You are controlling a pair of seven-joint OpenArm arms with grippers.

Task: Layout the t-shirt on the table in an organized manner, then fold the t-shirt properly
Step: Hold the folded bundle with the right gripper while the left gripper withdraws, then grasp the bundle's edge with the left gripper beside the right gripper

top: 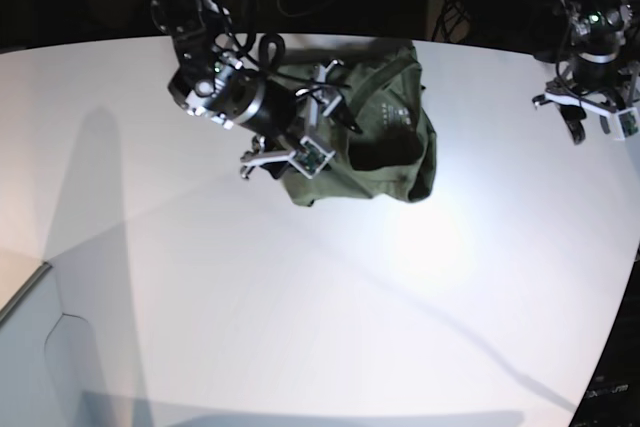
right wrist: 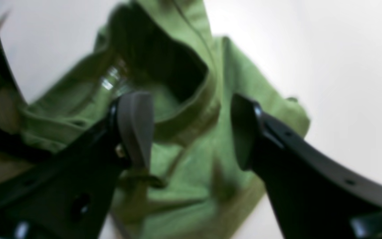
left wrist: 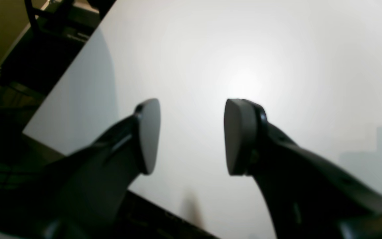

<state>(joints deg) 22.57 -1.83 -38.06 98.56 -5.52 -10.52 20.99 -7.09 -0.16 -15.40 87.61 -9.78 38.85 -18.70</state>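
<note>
Blurred right claw (right wrist: 191,129) gapes over seemingly bunched t-shirt (right wrist: 191,166).

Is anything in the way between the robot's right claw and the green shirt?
No. The right gripper hangs open right above the crumpled t-shirt, with nothing visible between them. Only bare table lies around the shirt.
</note>
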